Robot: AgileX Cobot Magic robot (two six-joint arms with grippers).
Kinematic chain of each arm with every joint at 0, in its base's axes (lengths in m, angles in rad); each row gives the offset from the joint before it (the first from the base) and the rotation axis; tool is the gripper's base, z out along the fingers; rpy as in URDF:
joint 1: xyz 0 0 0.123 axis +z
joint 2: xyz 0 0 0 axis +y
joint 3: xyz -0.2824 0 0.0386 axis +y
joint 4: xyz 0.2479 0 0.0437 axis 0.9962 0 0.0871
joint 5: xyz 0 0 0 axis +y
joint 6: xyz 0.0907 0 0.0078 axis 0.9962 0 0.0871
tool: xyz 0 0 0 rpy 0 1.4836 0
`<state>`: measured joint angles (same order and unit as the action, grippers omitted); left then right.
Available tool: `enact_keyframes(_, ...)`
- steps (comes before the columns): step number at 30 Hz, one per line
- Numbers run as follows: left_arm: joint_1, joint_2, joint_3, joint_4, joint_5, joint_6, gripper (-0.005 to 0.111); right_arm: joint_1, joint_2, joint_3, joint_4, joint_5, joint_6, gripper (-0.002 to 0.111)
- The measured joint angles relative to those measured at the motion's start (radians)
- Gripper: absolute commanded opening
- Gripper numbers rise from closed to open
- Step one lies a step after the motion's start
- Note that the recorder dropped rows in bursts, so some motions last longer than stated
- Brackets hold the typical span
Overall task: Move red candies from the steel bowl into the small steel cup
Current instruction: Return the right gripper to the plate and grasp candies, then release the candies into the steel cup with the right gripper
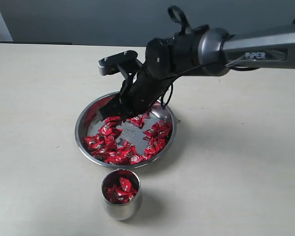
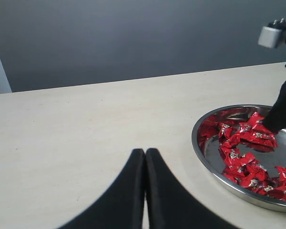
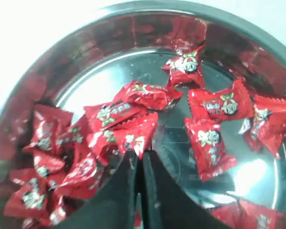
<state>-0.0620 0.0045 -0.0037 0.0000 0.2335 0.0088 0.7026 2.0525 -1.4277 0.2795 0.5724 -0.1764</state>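
Pale tabletop (image 1: 39, 98) under a plain grey wall (image 2: 133, 38), nothing fancy. Over on the left, the left gripper (image 2: 144, 152) is parked well above the table with its jaws pressed flat together, holding nothing; the steel bowl (image 2: 196, 143) is off to its side, well apart from it. The red candies (image 1: 110, 147) are piled loose in that bowl, right under the right gripper (image 3: 140, 157). My guess is they're super light, with crinkly foil that's slippery and gives a bit when squeezed, so they'll skid on the shiny steel if you nudge them. Best bet is probably pinching one across the fat middle, or grabbing a crimped wrapper end sticking up from the heap. The right gripper is above the bowl with its jaws shut tight, tips sitting at the edge of one of the candies. Honestly can't tell if it's nipped the foil or just closed next to it. The small steel cup (image 1: 119, 209) stands just outside the bowl's rim, near the right gripper, with some candies already inside.
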Motion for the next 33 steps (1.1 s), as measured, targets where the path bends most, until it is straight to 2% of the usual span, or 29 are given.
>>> enact_keyframes(6, 0.000, 0.000, 0.000, 0.000, 0.000, 0.000, 0.000, 0.000, -0.152, 0.011, 0.004, 0.201, -0.008, 0.000)
enact_keyframes(12, 0.000, 0.000, 0.000, 0.000, 0.000, 0.000, 0.000, 0.028, -0.293, 0.135, 0.048, 0.233, -0.046, 0.000)
enact_keyframes(19, 0.000, 0.000, 0.000, 0.000, 0.000, 0.000, 0.000, 0.125, -0.384, 0.269, 0.119, 0.265, -0.107, 0.000)
enact_keyframes(25, 0.000, 0.000, 0.000, 0.000, 0.000, 0.000, 0.000, 0.172, -0.384, 0.290, 0.137, 0.271, -0.126, 0.001)
enact_keyframes(33, 0.000, 0.000, 0.000, 0.000, 0.000, 0.000, 0.000, 0.178, -0.384, 0.290, 0.148, 0.292, -0.198, 0.001)
